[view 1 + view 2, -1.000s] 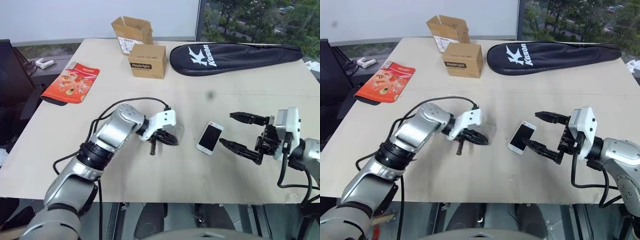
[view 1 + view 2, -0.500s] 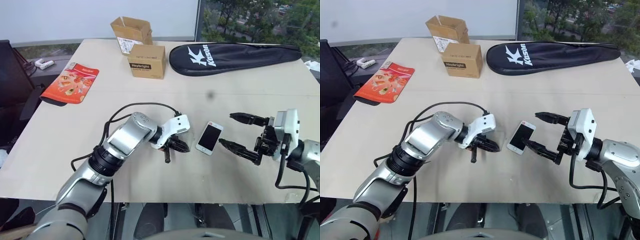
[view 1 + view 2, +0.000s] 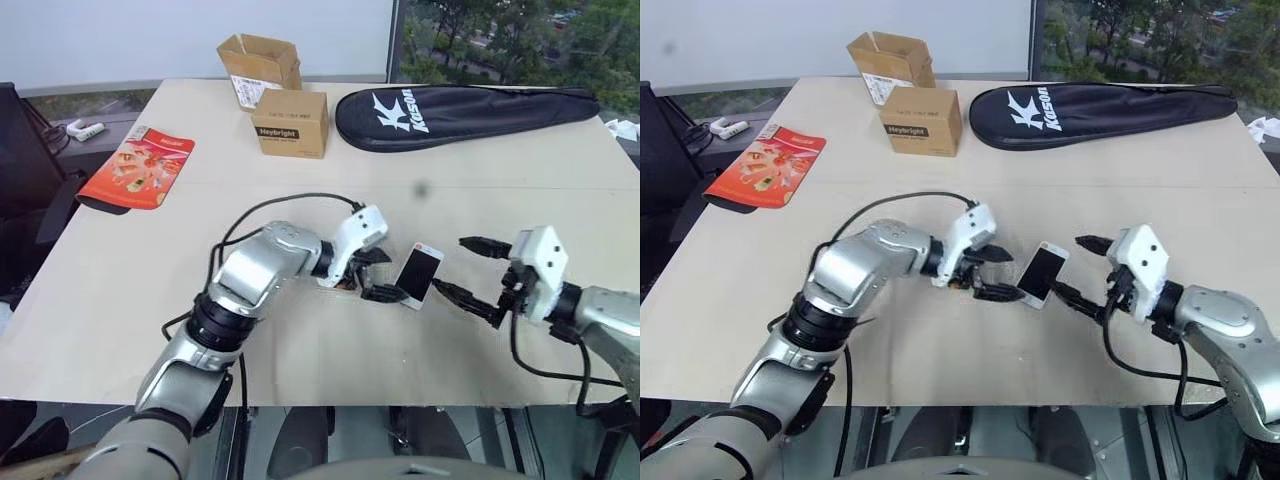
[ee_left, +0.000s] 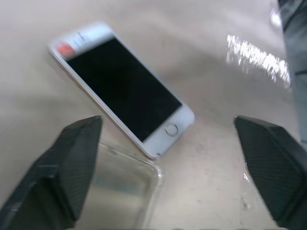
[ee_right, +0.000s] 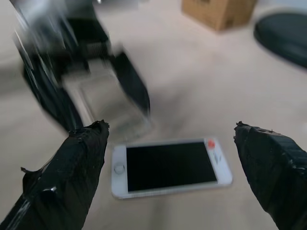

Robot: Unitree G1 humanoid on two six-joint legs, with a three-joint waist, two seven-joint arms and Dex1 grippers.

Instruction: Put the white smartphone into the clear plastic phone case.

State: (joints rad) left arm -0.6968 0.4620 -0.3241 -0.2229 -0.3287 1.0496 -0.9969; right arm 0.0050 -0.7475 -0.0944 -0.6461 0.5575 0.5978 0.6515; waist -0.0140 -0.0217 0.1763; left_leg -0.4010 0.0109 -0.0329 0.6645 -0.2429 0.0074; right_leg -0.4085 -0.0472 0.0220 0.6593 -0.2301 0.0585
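The white smartphone (image 4: pixel 122 88) lies uncased beside the clear plastic phone case (image 4: pixel 120 189); left gripper (image 3: pixel 373 274) and right gripper (image 3: pixel 472 273) both gape, empty. Insertion remains.

Legible text, head views:

- Closed cardboard box (image 3: pixel 290 122), far side of table: dark label strip on its front face reads "Heybright".
- Black racket bag (image 3: pixel 465 103), far right of table: large white "K" emblem with the brand word "Kason" beside it, running across the bag's width.
- Open cardboard box (image 3: pixel 259 66), behind the closed one: white shipping label on its side; print too small to read.
- Red packet (image 3: pixel 140 165), left of table: pictures and printed lettering on its face, not readable.
- White smartphone (image 4: pixel 122 88): red mark at one end of the bezel, no characters discernible; screen dark.
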